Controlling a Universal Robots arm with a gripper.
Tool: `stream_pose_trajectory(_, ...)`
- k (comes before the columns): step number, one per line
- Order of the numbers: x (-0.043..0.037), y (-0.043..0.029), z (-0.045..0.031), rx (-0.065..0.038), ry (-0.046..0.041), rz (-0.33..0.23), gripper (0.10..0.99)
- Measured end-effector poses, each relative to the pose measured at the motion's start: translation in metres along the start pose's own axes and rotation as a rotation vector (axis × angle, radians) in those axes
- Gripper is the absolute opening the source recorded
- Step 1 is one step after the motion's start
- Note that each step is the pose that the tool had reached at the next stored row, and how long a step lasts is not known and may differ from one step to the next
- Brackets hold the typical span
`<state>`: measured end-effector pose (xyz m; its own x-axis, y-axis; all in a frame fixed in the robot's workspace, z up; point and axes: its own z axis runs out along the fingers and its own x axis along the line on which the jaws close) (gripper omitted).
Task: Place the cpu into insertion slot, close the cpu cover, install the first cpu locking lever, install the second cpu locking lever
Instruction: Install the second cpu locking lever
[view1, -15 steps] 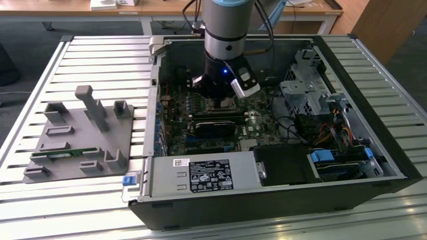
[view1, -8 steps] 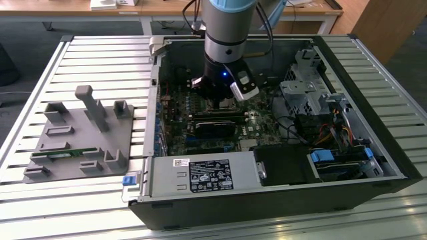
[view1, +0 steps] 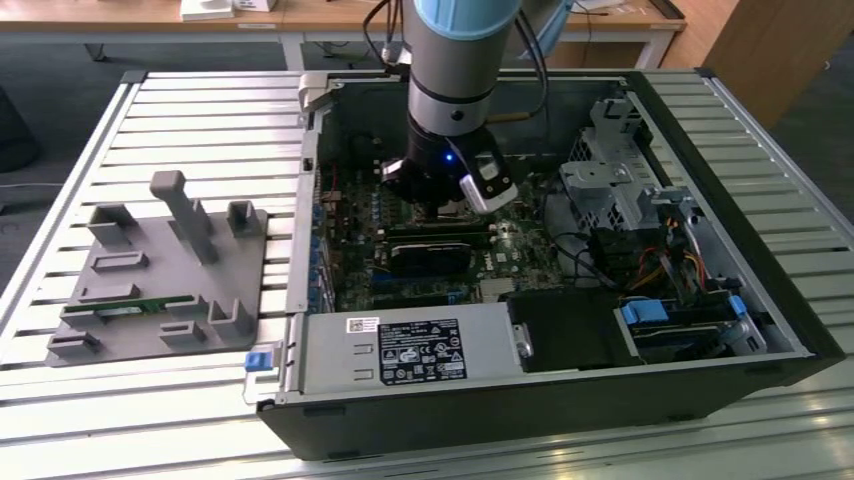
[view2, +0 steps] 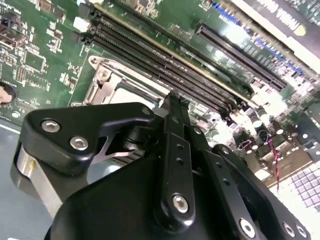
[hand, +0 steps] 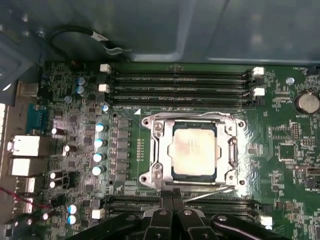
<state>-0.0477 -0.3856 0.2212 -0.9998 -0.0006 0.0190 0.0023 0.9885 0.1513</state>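
In the first wrist view the cpu (hand: 194, 150) lies flat in the insertion slot (hand: 150, 178) on the green board. The silver cpu cover (hand: 159, 149) lies closed around it, its window showing the chip's pale face. One thin wire lever (hand: 190, 115) runs along the socket's side toward the memory slots. A second lever (hand: 212, 191) sits slanted at the opposite side. My gripper (hand: 172, 202) is shut, its black fingertips right at that slanted lever's end. The second wrist view shows the gripper (view2: 172, 100) just above the cover (view2: 100, 90). In the exterior view the gripper (view1: 447, 208) is low inside the case.
The open computer case (view1: 747, 330) rests on a slatted table. Long black memory slots (hand: 180, 85) flank the socket. A black block with a grille (view1: 434, 255) lies near the gripper, with drive cages (view1: 607, 190) to the exterior view's right. A grey fixture (view1: 160, 270) stands outside the case.
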Motion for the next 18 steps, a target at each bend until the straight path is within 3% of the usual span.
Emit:
stream_pose_trajectory(4, 0.0012, -0.0017, 0.0006, -0.006, 0.0001, 0.000, 0.106)
stream_pose_trajectory(11, 0.0011, -0.0033, 0.0109, -0.009, 0.0031, 0.000, 0.106)
stream_pose_trajectory(15, 0.0014, -0.0061, 0.0115, -0.035, 0.0031, 0.000, 0.106)
stream_pose_trajectory(18, 0.0016, -0.0107, 0.0109, -0.040, 0.0031, 0.000, 0.106)
